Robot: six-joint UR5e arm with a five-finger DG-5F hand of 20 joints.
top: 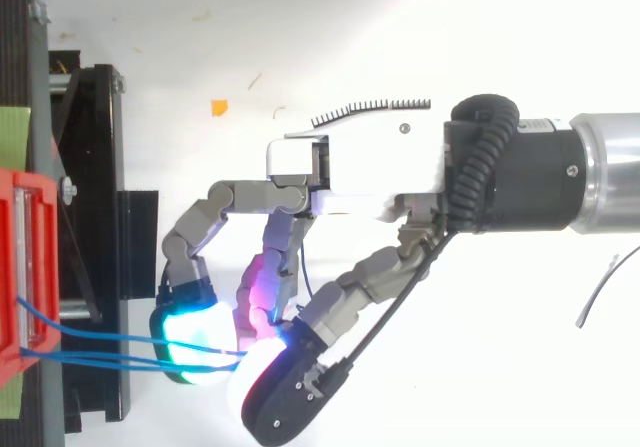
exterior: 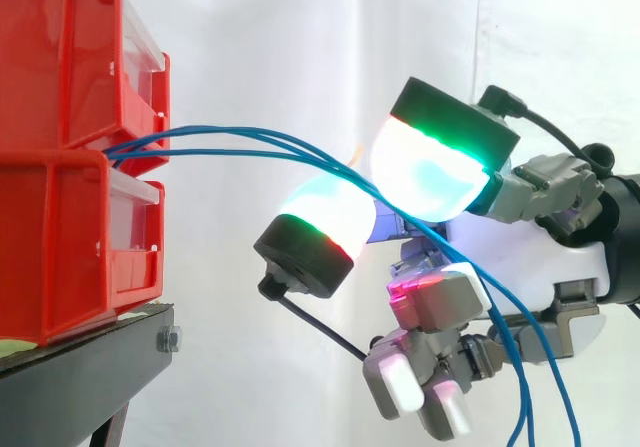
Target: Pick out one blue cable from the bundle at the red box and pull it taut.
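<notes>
Thin blue cables (exterior: pixel 250 142) leave the gap between the two stacked red bins (exterior: pixel 60 77) at the left and run right in a shallow arc. They pass between two glowing fingertips (exterior: pixel 430 167) of my hand (exterior: pixel 545 257), cross the palm and hang down at the lower right. From above, the cables (top: pixel 100 337) stretch from the red bin (top: pixel 25 267) to the hand (top: pixel 360 167), whose fingers curl down and left. A cyan-green pad (top: pixel 190 337) and a white pad (top: pixel 262 367) sit on either side of the strands. More than one strand lies in the grasp.
The bins stand on a black stand (exterior: pixel 90 367) at the left, seen from above as a black frame (top: pixel 100 217). A white curtain hangs behind. On the white floor lie a small orange scrap (top: pixel 219 107) and a thin dark wire (top: pixel 600 292).
</notes>
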